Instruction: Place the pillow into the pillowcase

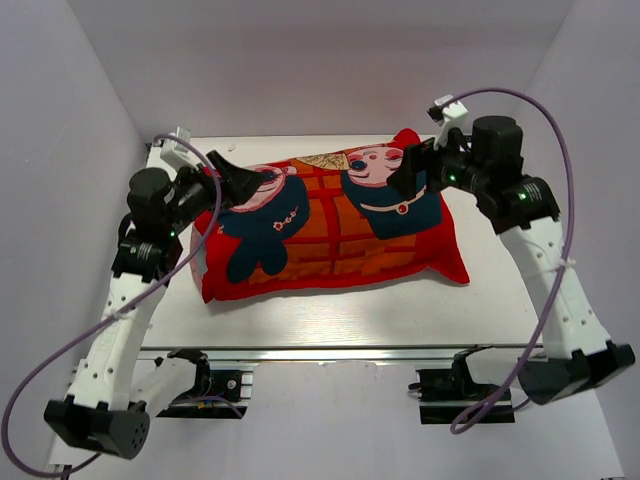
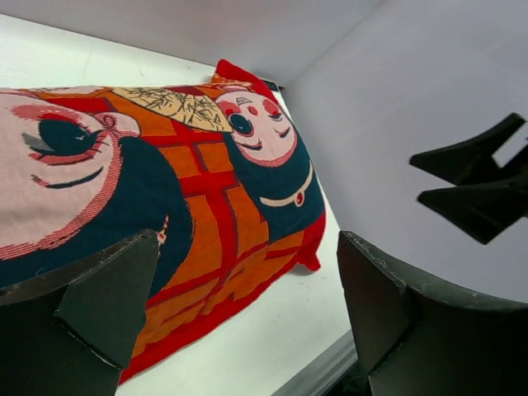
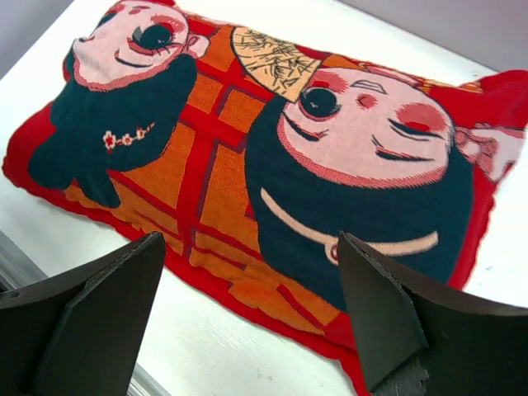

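so the pillowcase (image 1: 330, 225) is lying flat across the middle of the white desk (image 1: 350, 320), printed side up: red edge, orange lattice, two cartoon figures with pink faces and navy bodies, plus a yellowish fan (image 3: 276, 58) between the two heads. It looks plump and filled out corner to corner, so the pillow itself is hidden from every view

The left gripper (image 1: 232, 180) sits over the pillowcase's left end, right about at the pink face there. Its jaws are spread wide with nothing between them, and in the left wrist view the fabric just runs past underneath. The right gripper (image 1: 405, 172) is over the pillowcase's far right part, by the other face, jaws also wide apart and gripping nothing. The right wrist view looks down on the whole pillowcase between the two black fingers (image 3: 91, 313)

can't really tell from the overhead view whether either gripper's fingertips brush the fabric or hang just above it
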You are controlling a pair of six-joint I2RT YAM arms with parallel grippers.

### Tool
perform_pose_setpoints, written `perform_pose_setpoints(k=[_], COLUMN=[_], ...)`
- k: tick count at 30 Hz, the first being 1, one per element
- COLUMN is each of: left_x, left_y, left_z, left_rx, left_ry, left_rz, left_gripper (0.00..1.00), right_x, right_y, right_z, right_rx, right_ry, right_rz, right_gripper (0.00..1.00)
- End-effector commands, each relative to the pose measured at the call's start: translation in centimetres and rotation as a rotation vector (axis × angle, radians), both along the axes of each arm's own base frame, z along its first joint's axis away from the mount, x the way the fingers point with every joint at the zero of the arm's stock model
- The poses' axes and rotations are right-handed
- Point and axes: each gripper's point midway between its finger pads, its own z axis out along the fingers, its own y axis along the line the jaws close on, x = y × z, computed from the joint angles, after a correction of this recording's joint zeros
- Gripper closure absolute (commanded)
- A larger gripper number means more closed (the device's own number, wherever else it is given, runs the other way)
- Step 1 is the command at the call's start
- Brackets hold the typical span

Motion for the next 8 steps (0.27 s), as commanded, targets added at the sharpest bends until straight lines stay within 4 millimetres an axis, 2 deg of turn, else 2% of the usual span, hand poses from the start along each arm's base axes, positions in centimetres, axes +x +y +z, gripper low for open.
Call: perform_pose_setpoints(k=[1, 4, 7, 8], left_x=[-1.2, -1.7, -1.9, -2.0], left_y=[1.3, 1.5, 1.7, 1.7], left_z=[0.2, 0.1, 0.2, 0.3], left_rx=[0.049, 0.055, 0.068, 0.068], left_ry=[-0.063, -0.067, -0.075, -0.080], left_rz=[0.052, 0.053, 0.058, 0.058], left_gripper=[0.02, 0.02, 0.02, 0.02], right_x=[-1.0, -1.6, -1.1, -0.7], right_y=[-1.2, -1.2, -1.6, -1.8], right_z=[1.0, 2.5, 2.3, 1.7], right_rx=[0.007, 0.039, 0.029, 0.023], right_ry=[-0.029, -0.038, -0.055, -0.048], right_rz=[-0.058, -0.067, -0.092, -0.106], right_gripper=[0.11, 0.11, 0.11, 0.11])
